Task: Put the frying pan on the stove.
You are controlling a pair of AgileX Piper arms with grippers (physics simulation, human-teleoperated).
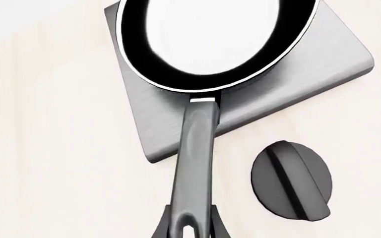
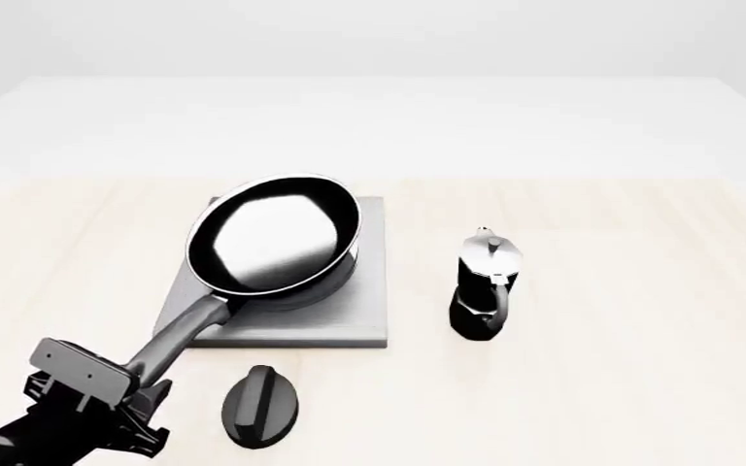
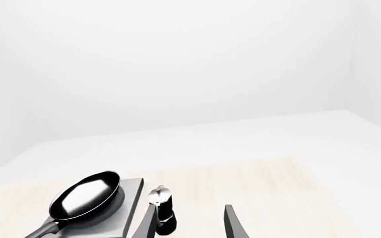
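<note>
On stove: pan (image 2: 275, 236) sits on stove (image 2: 362, 313), handle jutting off its near-left corner.
Left claw (image 2: 140, 377): clamped on handle's loop end.
Right claw (image 3: 190, 223): fingers apart, holding nothing.
Tabletop (image 2: 606, 388): knob (image 2: 260, 406), moka pot (image 2: 485, 283).

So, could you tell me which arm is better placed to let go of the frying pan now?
Left. The left gripper is at the loop end of the frying pan handle, with the pan over the stove. The right gripper is open, apart from it.
</note>
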